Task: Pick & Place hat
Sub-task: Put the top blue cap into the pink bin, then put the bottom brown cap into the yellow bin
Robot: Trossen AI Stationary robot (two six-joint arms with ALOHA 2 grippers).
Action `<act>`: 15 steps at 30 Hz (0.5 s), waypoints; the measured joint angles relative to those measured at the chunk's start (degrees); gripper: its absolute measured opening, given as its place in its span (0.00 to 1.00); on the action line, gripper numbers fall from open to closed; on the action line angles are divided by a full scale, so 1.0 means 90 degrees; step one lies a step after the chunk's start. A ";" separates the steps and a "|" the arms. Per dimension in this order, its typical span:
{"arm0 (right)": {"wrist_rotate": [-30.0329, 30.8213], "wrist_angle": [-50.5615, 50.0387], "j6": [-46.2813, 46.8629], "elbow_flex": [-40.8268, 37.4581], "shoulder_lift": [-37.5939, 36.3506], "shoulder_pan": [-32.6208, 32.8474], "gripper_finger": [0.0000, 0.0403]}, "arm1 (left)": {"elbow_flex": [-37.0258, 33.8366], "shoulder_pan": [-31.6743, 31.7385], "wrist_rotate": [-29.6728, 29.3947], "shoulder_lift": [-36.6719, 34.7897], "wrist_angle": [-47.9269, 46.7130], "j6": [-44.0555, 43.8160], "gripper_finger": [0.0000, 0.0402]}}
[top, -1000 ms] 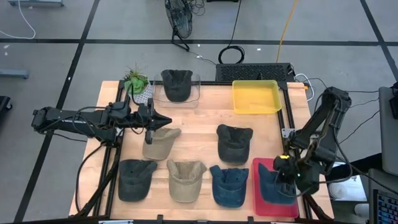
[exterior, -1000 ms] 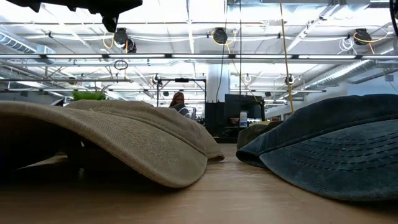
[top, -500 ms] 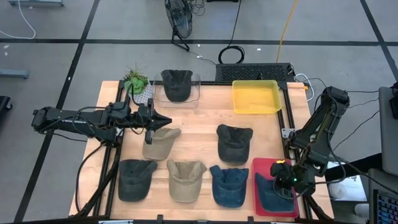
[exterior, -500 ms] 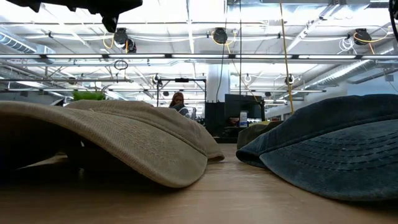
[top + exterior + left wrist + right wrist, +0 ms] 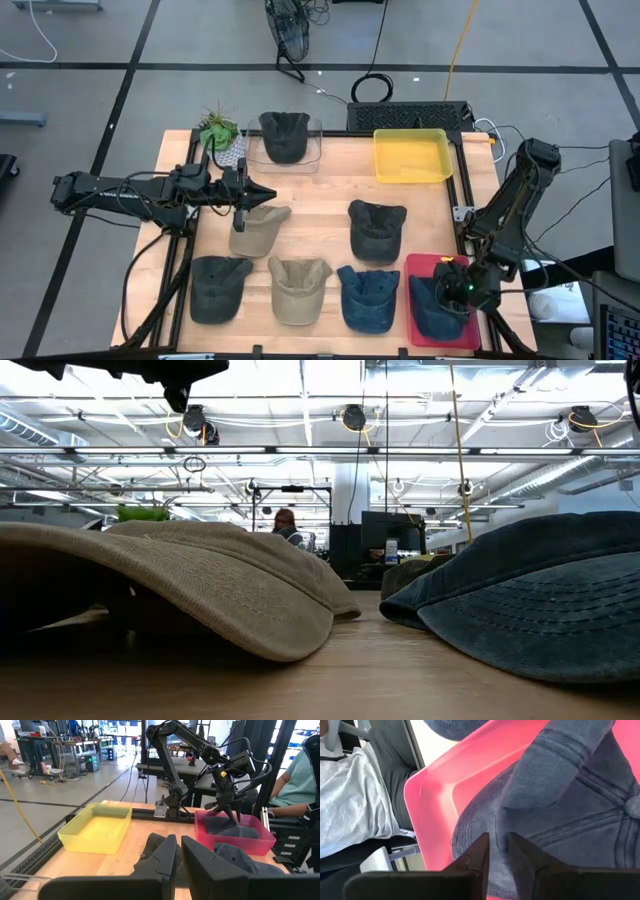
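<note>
A blue denim hat [image 5: 432, 308] lies in the red tray [image 5: 418, 268] at the table's near right corner; it also shows in the left wrist view [image 5: 235, 829]. My right gripper [image 5: 456, 292] slants down onto it, its fingers a narrow gap apart [image 5: 499, 849]. My left gripper [image 5: 268, 194] hangs level and shut above a tan hat [image 5: 256, 230] at the table's left, holding nothing. My right gripper comes at the blue hat from above, slanting down. Its fingertips [image 5: 482, 845] stand on either side of a small ridge of the crown's cloth [image 5: 499, 836]. Whether they still touch it I cannot tell. The hat rests in the red tray.
Several more hats lie on the wooden table: dark grey [image 5: 376, 228], dark [image 5: 218, 288], tan [image 5: 298, 290], blue [image 5: 368, 298]. Another sits in a clear box [image 5: 285, 136] at the far edge, beside a plant [image 5: 218, 130]. A yellow tray [image 5: 412, 156] stands far right. A person sits beyond the red tray [image 5: 300, 780].
My right gripper has gone down and toward the table's near edge, into the red tray, tipping further downward. The blue hat has come down with it and now lies in the tray.
</note>
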 joint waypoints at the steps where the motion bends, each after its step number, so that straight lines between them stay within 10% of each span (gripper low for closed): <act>1: 0.0001 -0.0022 0.0004 -0.0002 -0.0036 0.0000 0.17 | 0.0000 0.0000 -0.0001 0.0000 0.0000 0.0000 0.10; 10: 0.0141 -0.0127 0.0089 0.0000 -0.0788 0.0000 0.24 | 0.0000 0.0000 0.0000 0.0000 0.0000 0.0005 0.10; 15: 0.1346 0.0791 -0.1575 -0.0005 -0.1204 -0.0018 0.23 | 0.0000 0.0000 0.0000 0.0000 0.0000 0.0000 0.10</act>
